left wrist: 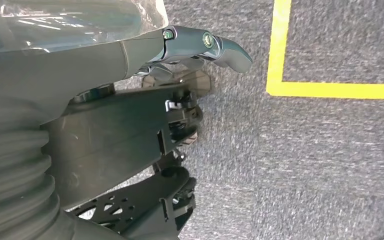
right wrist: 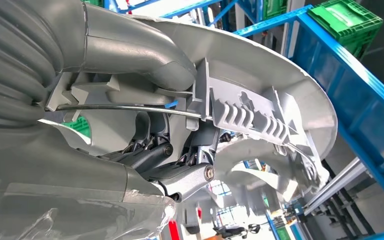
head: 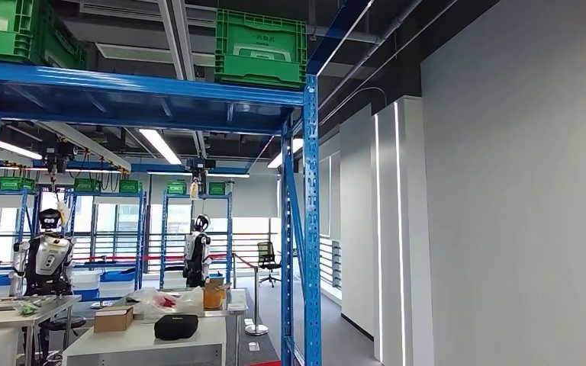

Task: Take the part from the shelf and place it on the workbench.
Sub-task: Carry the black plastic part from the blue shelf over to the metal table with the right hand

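Note:
In the right wrist view my right hand grips a large silver-grey moulded part with a curved shell, a ribbed strip and a thin metal rod. The thumb lies over the part's near end and the fingers curl beneath it. The part is held up in the air beside the blue shelf beam. My left hand hangs over the grey carpet, thumb stretched out, nothing in it; its darker fingers are mostly hidden. The blue shelf frame rises in front in the head view.
Green crates stand on the shelf's top level. A white table carries a black case and a cardboard box. Two other robots stand further back. A yellow floor line runs near my left hand. A grey wall lies right.

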